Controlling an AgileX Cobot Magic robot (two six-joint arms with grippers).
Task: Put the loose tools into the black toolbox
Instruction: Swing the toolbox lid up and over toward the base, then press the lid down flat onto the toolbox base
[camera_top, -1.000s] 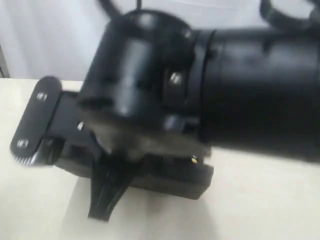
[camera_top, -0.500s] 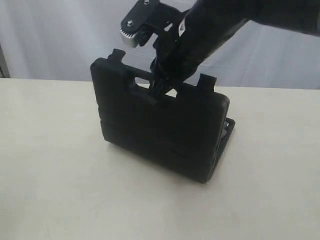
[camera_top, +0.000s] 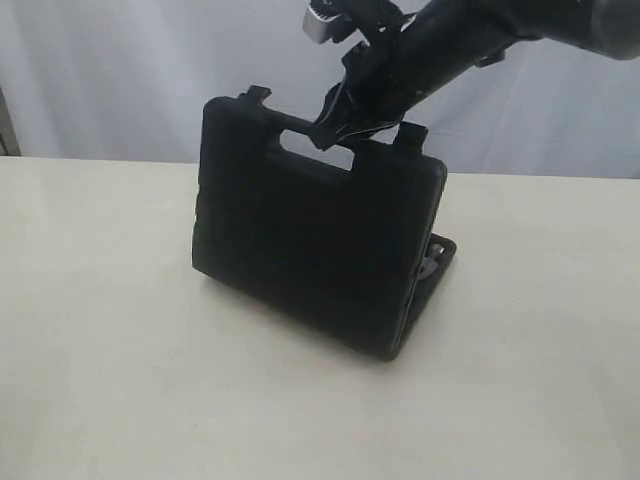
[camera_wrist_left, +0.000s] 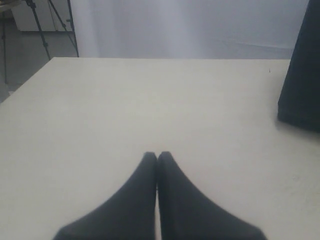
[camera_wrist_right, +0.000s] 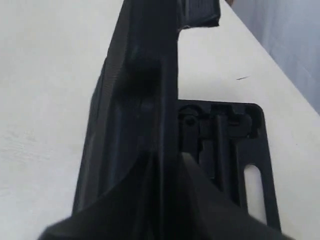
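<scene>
Your right gripper (camera_top: 340, 118) has its fingers (camera_wrist_right: 205, 200) pinched on either side of the top rim of the black toolbox (camera_top: 310, 240), close to the slot handle (camera_top: 290, 125). The gripped half of the case stands nearly upright on the table (camera_top: 100, 380). The other half (camera_wrist_right: 250, 150) lies flat behind it, with its moulded recesses facing up. What sits in those recesses is too dark for you to make out.

Your left gripper (camera_wrist_left: 157, 156) is held well above bare tabletop. Its two fingers are pressed tip to tip with nothing between them, and it is well apart from the case, whose edge shows at the side of the left wrist view.

The table is a plain cream surface, matte and lightly scuffed. A pale white curtain (camera_top: 120, 70) hangs behind it across the room. Past the table's far corner a black tripod (camera_wrist_left: 47, 25) stands on a grey floor (camera_wrist_left: 20, 60).
</scene>
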